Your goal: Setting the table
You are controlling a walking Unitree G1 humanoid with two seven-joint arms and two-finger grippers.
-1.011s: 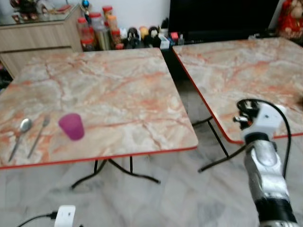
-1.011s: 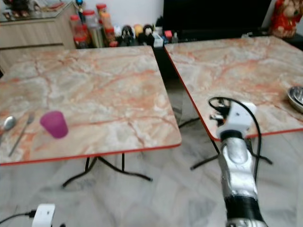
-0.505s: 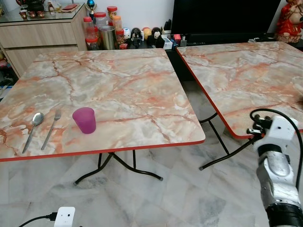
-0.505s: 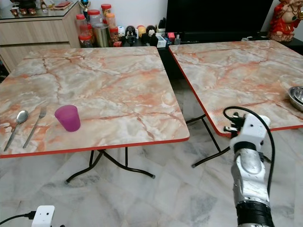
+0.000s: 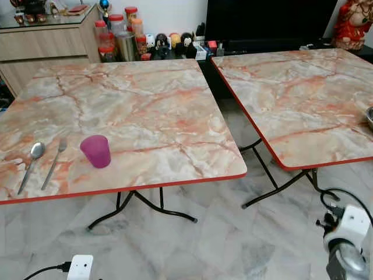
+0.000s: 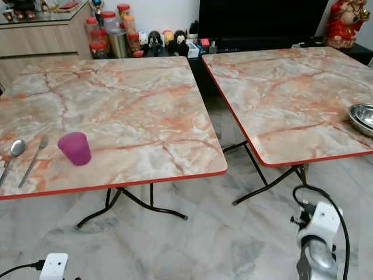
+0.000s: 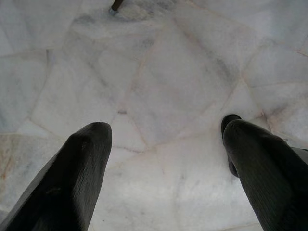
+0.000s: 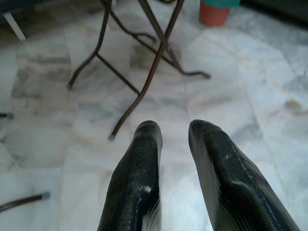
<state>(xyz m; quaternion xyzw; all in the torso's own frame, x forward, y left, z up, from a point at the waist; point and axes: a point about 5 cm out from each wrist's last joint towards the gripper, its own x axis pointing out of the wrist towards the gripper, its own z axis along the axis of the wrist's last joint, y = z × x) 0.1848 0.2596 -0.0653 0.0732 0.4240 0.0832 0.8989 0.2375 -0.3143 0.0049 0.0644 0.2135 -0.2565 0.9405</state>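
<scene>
On the left marble table [image 5: 145, 99], near its front left corner, stand a purple cup [image 5: 95, 150], a fork [image 5: 54, 163] and a spoon [image 5: 30, 165]. A metal bowl [image 6: 362, 118] sits at the right edge of the right table [image 6: 291, 87]. My right arm [image 5: 345, 240] hangs low at the bottom right, below the table edge. In the right wrist view my right gripper [image 8: 174, 127] points at the floor, its fingers a narrow gap apart with nothing between them. My left gripper [image 7: 166, 127] is wide open over bare floor tiles.
A gap of marble floor [image 5: 233, 233] separates the two tables, with their folding metal legs [image 5: 145, 207] underneath. Jars and figurines [image 5: 134, 41] line the back by a wooden cabinet [image 5: 46, 41] and a dark TV [image 5: 268, 20]. The white camera mount on my left arm shows at the bottom left.
My right arm has dropped from the right table's edge height to low near the floor. The camera view has shifted a little; the cup, fork and spoon have stayed put.
</scene>
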